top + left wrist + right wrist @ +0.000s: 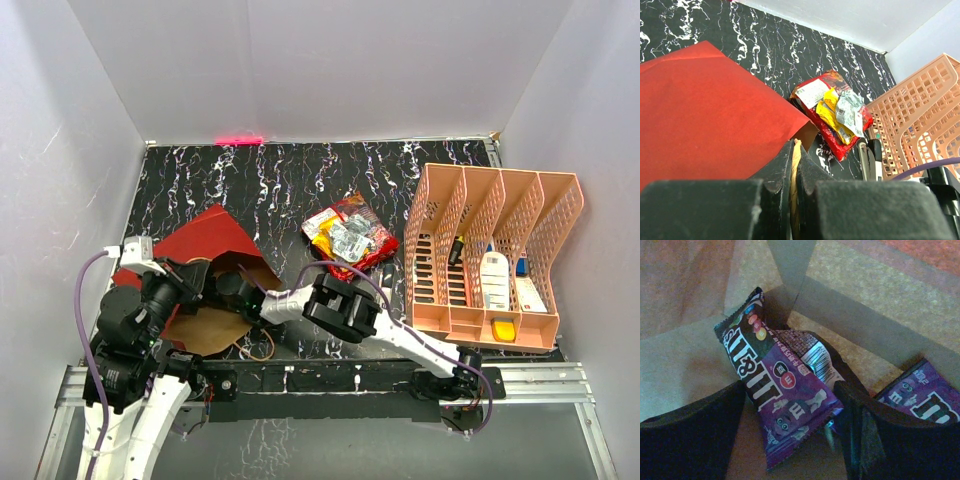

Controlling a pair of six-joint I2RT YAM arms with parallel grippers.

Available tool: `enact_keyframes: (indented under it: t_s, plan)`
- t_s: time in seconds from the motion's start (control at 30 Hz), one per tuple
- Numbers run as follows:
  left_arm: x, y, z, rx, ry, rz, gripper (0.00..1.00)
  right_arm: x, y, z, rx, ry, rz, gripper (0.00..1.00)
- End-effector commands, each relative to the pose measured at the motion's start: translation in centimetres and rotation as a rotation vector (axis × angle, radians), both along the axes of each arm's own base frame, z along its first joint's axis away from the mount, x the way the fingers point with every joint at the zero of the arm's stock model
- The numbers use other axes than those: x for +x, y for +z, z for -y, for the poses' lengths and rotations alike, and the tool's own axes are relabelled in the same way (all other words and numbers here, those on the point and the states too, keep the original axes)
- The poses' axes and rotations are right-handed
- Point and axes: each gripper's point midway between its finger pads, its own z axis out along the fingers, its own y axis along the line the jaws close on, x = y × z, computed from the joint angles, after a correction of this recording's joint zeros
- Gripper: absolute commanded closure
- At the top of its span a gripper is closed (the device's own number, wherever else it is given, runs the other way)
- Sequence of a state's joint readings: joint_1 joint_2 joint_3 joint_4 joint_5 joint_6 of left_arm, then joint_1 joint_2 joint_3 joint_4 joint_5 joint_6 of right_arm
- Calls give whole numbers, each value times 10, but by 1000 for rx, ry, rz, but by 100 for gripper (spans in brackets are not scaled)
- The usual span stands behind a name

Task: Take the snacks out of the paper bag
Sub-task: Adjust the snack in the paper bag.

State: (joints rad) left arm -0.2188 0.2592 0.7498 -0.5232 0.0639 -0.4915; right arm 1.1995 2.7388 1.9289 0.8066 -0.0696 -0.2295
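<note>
The paper bag (205, 240) lies on its side at the left, red outside, its brown mouth (215, 328) facing the arms. My left gripper (796, 167) is shut on a tan strip at the bag's rim, its cord handle or edge, next to the red panel (705, 110). My right gripper (243, 298) reaches into the bag's mouth. Inside, it is open (790, 435) around a purple snack packet (780, 390) lying on the brown paper, not touching it. A second purple packet (925, 400) lies at the right. Several snacks (350, 238) lie piled on the table; they also show in the left wrist view (835, 112).
A salmon-orange lattice file rack (490, 260) stands at the right with a white bottle (494, 280) and small items in its slots. It also shows in the left wrist view (920, 115). White walls close in the black marbled table (300, 180).
</note>
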Motion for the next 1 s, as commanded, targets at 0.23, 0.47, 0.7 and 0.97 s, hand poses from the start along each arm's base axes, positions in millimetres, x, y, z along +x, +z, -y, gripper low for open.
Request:
enact_keyframes:
  t_s: [0.23,0.47,0.7,0.97]
  plan:
    - [8,-1,2,5,2,-20,100,37,-1,38,-55,-187,-56,82]
    - [9,-3,2,7,2,-26,100,28,41,93,-18,-262,-14,92]
    - [11,-4,2,9,2,-36,100,2,42,143,-58,-307,-37,92]
    - [11,-4,2,8,0,-37,100,-33,50,165,-108,-250,32,46]
